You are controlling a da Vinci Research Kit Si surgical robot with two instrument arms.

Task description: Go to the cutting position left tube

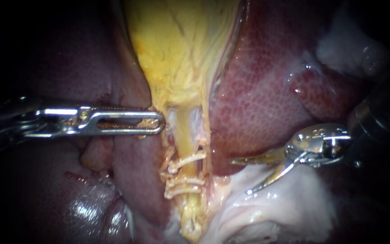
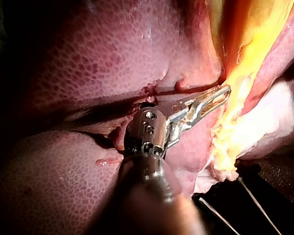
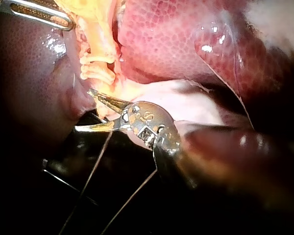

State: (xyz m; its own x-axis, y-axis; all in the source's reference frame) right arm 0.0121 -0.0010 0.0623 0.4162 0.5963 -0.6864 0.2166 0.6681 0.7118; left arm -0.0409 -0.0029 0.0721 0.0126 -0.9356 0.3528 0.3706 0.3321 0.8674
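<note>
The big dark red liver (image 1: pixel 267 99) fills both sides, and the yellow gallbladder (image 1: pixel 177 49) hangs down between them. The left tool (image 1: pixel 156 123) has its jaws clamped on the gallbladder's low yellow edge, just beside the tubes. The right tool (image 1: pixel 240 177) has two thin blades standing apart, with nothing between them. It sits well off to the right, over white tissue (image 1: pixel 285 203) and right under the liver's edge. The left tube (image 1: pixel 184 133) runs down from the gallbladder in the middle, with small white clips (image 1: pixel 186 160) across it lower down. The blades must go past the other tube to get there, so I think they could nick it. The sharp tips could also poke the liver or bump a clip loose. If the left tool slips, the tube could go slack and move.
</note>
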